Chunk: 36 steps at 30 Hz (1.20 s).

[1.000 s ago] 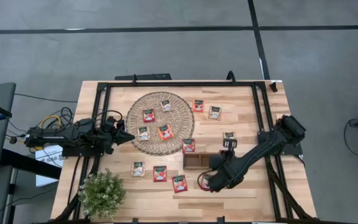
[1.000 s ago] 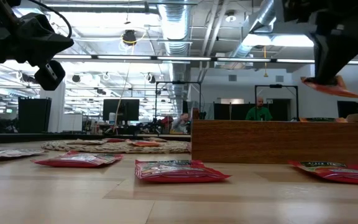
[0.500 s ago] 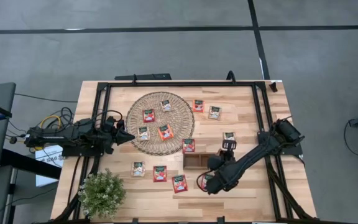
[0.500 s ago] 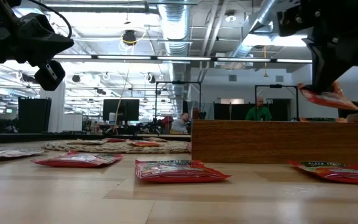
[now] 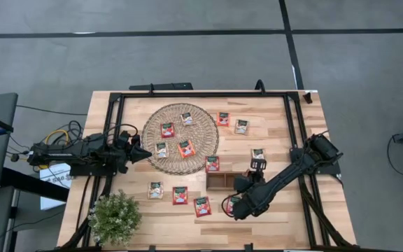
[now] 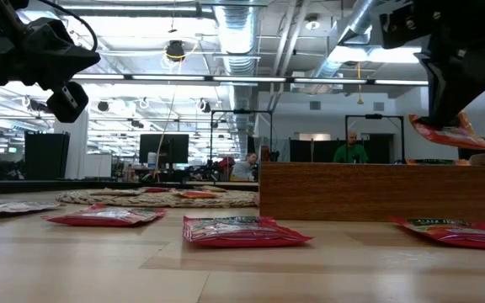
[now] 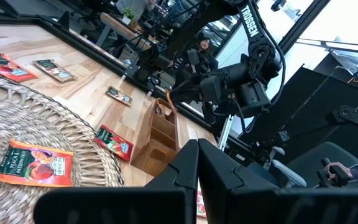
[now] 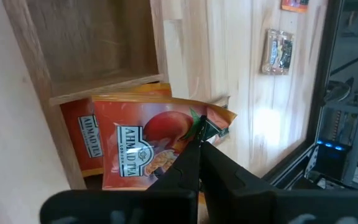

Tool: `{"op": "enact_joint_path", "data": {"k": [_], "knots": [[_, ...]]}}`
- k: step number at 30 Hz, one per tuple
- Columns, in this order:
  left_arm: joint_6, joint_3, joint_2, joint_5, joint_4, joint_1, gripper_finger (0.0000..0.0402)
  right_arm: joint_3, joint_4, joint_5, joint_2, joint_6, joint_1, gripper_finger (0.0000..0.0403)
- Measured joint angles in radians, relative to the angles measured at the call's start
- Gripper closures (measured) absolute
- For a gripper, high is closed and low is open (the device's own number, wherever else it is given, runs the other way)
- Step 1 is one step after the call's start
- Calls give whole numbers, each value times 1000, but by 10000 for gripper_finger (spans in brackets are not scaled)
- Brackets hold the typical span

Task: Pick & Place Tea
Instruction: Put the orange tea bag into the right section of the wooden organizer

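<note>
Gripping an orange tea sachet (image 8: 151,146) by one corner, the right tool (image 8: 197,146) hangs just above the wooden tray (image 5: 224,180), the sachet below its tips; the left tool (image 5: 144,155), fingers together, waits beside the wicker mat (image 5: 201,136)

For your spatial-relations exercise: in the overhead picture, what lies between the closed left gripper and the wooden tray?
In the high view, the wicker mat lies between the left gripper and the tray, with a beige sachet and an orange sachet on it.
</note>
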Motion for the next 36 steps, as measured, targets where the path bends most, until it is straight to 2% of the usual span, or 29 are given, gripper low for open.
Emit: {"op": "enact_joint_path", "data": {"k": [6,11,17,36], "knots": [[0,0,0,0,0,0,402,-7,1,-4,0,-1,0,403],[1,0,0,0,0,0,402,-36,1,-53,0,0,-1,403],[46,0,0,1,0,0,402,-36,5,-52,0,0,-14,403],[49,0,0,2,0,0,402,-58,25,-51,0,-19,-27,403]]}}
